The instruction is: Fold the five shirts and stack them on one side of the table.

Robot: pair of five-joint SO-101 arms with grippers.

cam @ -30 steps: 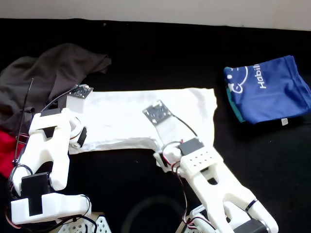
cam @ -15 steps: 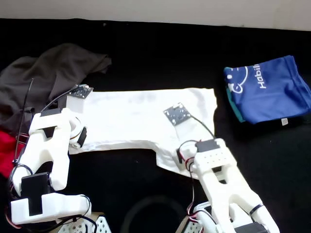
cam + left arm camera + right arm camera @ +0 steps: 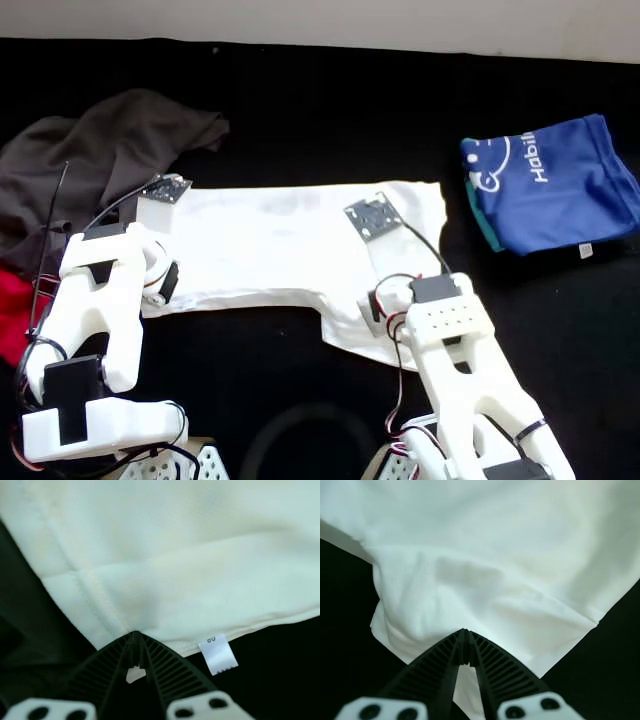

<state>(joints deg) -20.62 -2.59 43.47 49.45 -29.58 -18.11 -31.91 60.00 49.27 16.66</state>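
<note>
Two grippers: both are closed, the left one at an edge of the white shirt (image 3: 270,245), the right one over its flap.
Left gripper (image 3: 135,636): its jaws are pressed together on the shirt's stitched hem, and a scrap of white cloth shows between them. A small tag (image 3: 217,653) sewn to the hem lies just beside the tips.
Right gripper (image 3: 464,632): its jaws are pressed together over a rumpled fold of the same shirt, near a corner of the cloth.
Shirt's place: it is spread flat across the middle of the black table (image 3: 320,90) as a long band, with one flap reaching toward the right arm.
Blue shirt (image 3: 555,185): it lies folded on the right side of the table, apart from the white one.
Dark grey shirt (image 3: 110,150): it is heaped on the left side, just beside the white shirt's end.
Red cloth (image 3: 10,305): it sits at the left edge, beside the grey heap.
</note>
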